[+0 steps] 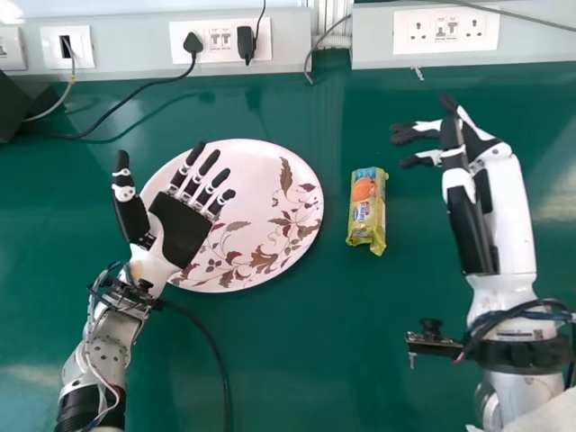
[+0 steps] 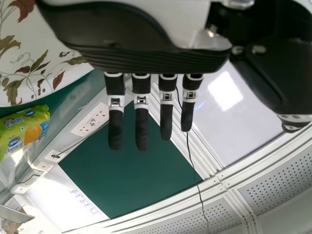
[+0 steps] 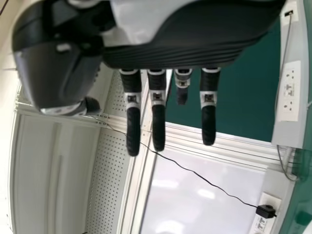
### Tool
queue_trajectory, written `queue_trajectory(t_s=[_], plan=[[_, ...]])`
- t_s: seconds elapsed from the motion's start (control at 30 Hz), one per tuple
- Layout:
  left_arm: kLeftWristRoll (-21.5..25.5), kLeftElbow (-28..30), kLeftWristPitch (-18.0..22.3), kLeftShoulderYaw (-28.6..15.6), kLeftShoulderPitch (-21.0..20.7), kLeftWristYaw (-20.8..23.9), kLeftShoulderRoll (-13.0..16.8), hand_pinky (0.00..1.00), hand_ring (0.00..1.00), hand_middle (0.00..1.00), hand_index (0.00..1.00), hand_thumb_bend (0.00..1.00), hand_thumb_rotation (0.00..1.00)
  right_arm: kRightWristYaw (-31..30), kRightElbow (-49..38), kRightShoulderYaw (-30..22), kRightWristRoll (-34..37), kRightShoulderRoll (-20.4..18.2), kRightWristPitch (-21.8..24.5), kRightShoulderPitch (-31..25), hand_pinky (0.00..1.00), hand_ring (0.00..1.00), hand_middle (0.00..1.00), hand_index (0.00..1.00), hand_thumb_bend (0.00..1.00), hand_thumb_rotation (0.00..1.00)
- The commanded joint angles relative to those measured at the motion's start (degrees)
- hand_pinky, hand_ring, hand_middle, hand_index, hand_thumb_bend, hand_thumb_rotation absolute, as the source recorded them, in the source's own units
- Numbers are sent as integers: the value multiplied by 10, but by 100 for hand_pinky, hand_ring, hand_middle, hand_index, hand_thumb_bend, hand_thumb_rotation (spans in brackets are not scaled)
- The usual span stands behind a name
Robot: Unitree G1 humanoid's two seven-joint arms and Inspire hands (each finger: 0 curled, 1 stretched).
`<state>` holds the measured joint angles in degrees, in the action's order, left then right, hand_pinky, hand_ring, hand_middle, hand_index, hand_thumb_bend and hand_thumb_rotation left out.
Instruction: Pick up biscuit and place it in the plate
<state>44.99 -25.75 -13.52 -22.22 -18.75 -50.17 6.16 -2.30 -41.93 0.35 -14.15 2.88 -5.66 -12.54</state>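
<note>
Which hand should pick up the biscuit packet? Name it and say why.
Likely the right hand: it sits closer to the packet; the left hand is farther off, at the plate.

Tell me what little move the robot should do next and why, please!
I think it should move its right hand left toward the biscuit packet, because the packet lies on the table between the plate and that hand, which is open and holds nothing.

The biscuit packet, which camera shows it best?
The head view, because you see the whole biscuit packet there, lying on the green table beside the plate. The left wrist view shows it bigger, but partly cut off.
</note>
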Motion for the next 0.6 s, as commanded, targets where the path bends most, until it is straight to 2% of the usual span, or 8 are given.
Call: queue_trajectory(t_s=[0.0, 0.57], plan=[[-4, -8, 4, -1, -1, 0, -1, 53, 68, 80, 87, 93, 67, -1, -9, -1, -4, 7, -4, 4, 48, 58, 62, 50, 52, 9], [-1, -26, 4, -5, -7, -16, 5, 56, 69, 77, 87, 97, 63, 1, -26, -3, -37, 20, 6, 23, 49, 59, 63, 50, 52, 8]])
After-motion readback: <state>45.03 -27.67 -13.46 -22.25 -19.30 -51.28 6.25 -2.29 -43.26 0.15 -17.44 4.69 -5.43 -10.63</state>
